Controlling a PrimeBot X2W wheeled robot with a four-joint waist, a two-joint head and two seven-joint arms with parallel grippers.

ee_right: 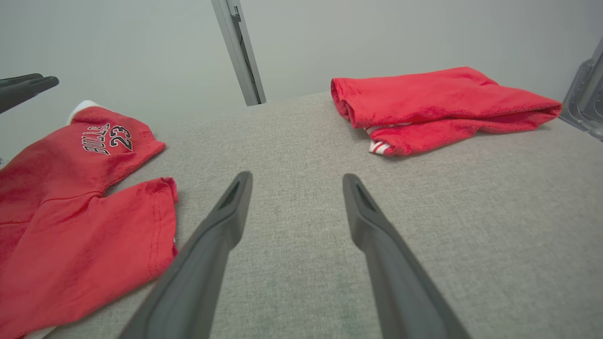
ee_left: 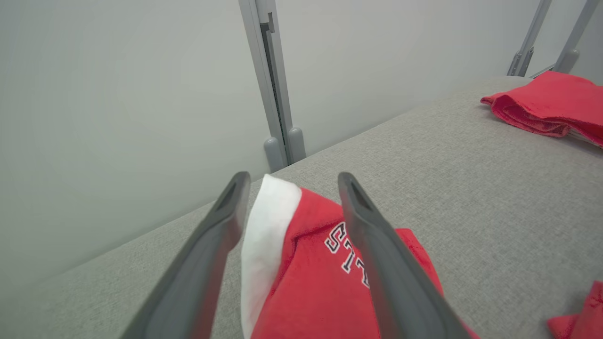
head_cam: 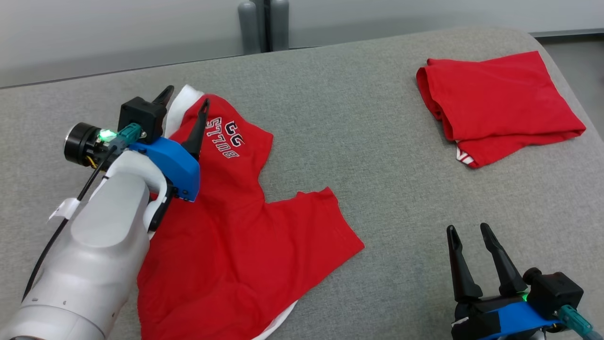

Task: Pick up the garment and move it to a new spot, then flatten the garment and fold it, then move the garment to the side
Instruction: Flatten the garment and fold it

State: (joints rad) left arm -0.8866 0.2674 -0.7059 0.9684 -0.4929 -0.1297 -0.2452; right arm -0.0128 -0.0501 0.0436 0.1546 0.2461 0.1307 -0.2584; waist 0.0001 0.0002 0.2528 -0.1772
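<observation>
**Both jaws apart, garment spread beneath the left pair**

The left jaws stand wide apart and grip nothing. Their two dark fingers straddle the far corner of the garment, and I cannot tell whether the tips touch the cloth. On the left wrist camera the same fingers frame the garment. Its white band runs up the gap between them, and part of the black-and-white lettering sits against the inner side of the right-hand finger.

The garment is red and lies open on the grey bench, not yet folded. It runs from between the left jaws back under that arm's pale forearm, with one leg splaying out towards the right jaws.

The right jaws are also apart and empty. Their fingers sit over bare bench, well apart from the garment. On the right wrist camera those fingers have the garment off to their left, its nearest hem just beside the left-hand finger.

A folded red piece lies beyond the right jaws, ahead of them and a little to their right. It shows on the right wrist camera with a striped white edge peeking from its fold.
</observation>
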